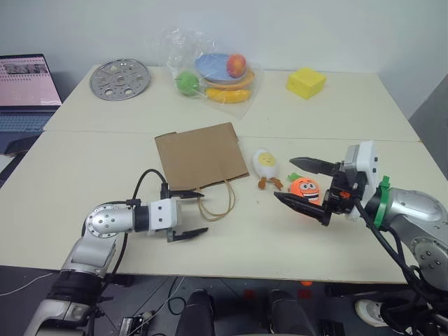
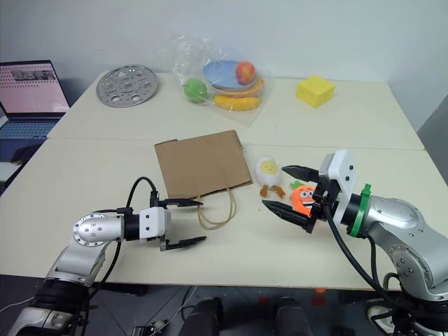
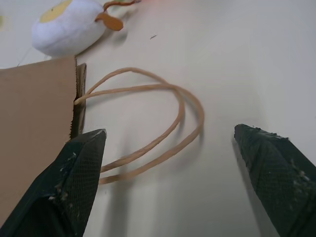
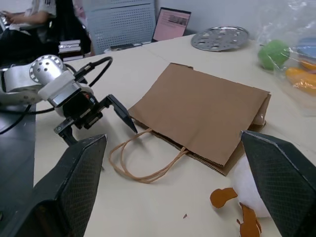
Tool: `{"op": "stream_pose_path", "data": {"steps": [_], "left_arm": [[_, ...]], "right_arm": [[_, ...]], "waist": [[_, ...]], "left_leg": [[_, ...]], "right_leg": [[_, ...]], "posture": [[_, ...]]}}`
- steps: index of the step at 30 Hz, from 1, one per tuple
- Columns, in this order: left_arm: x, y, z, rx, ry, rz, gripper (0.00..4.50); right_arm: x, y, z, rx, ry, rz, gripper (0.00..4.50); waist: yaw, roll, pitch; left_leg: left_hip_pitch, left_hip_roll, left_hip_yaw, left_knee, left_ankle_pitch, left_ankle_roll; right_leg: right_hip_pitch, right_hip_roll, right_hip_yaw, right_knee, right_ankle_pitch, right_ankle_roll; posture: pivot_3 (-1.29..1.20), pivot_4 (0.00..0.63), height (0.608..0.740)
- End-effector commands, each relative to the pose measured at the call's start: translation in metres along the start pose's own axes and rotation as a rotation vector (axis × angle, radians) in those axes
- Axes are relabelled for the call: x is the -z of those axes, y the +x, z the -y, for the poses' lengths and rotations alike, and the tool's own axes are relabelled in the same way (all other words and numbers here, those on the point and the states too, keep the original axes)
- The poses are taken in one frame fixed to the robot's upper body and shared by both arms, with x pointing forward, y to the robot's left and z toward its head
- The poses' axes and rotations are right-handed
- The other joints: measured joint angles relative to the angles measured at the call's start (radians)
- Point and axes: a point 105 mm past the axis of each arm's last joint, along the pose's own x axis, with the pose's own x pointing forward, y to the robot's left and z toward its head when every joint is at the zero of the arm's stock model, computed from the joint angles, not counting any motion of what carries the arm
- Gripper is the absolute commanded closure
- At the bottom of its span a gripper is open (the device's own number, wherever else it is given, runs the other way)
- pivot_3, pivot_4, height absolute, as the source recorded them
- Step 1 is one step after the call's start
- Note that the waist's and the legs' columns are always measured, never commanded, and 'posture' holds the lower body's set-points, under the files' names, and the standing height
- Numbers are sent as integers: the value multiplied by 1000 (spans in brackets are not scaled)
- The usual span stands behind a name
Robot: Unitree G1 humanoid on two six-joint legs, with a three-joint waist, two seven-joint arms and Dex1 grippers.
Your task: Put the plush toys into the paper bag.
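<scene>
Both grippers stand wide with nothing held — the left gripper hovers just beside the thin tan loop handles of the flat brown kraft paper bag, its mouth edge next to the upper finger. Below the right gripper's spread black fingers sits the orange grinning carrot plush, and just beyond it, toward the bag, lies the white egg plush with yellow yolk face and orange legs. Well beyond both grippers — a clear plastic bag of fruit, a yellow block and a perforated metal disc rest on the pale table.
</scene>
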Motion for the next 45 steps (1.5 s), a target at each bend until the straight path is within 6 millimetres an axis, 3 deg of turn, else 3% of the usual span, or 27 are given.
{"op": "stream_pose_path", "data": {"steps": [1,6,10,18,27,31,36,39,42,45], "left_arm": [[-3,4,-11,-48,58,18,62],[-1,6,-15,-55,79,17,62],[-15,9,-27,-113,-3,139,62],[-22,8,-37,-151,-75,171,62],[-35,13,-33,-123,-103,213,62],[-43,14,-29,-96,-92,245,947],[-46,9,-31,-95,-126,245,2548],[-49,9,-37,-115,-152,256,3494],[-55,8,-59,-205,-256,283,4475],[-62,4,-79,-275,-340,308,4475]], "right_arm": [[-10,-3,3,46,-66,21,0],[-11,-3,6,70,-71,26,0],[-11,2,8,82,-75,25,0],[-16,5,5,88,-54,41,0],[-18,7,5,93,-54,33,0],[-18,7,6,100,-39,38,0],[-14,4,11,111,-42,31,0],[-13,4,10,104,-40,32,0],[-13,5,9,96,-45,37,0],[-14,6,9,95,-56,41,0]], "waist": [[0,0,0],[-1,0,0],[0,0,0],[-1,0,0],[-1,0,0],[0,0,0],[-1,0,0],[-1,0,0],[0,0,0],[-1,0,0]], "left_leg": [[0,0,0,0,0,0],[0,0,0,0,0,0],[0,0,0,0,0,0],[0,0,0,0,0,0],[0,0,0,0,0,0],[0,0,0,0,0,0],[0,0,0,0,0,0],[0,0,0,0,0,0],[0,0,0,0,0,0],[0,0,-1,0,0,0]], "right_leg": [[0,0,0,0,0,0],[0,0,0,0,0,0],[0,0,0,0,0,0],[0,0,0,0,0,0],[0,0,0,0,0,0],[0,0,0,0,0,0],[0,0,0,0,0,0],[0,0,0,0,0,0],[0,0,0,0,0,0],[0,0,0,0,0,0]], "posture": [[0,150,740],[0,150,740],[0,150,740],[0,150,740],[0,150,740],[0,150,740],[0,150,740],[0,150,740],[0,150,740],[0,150,740]]}}
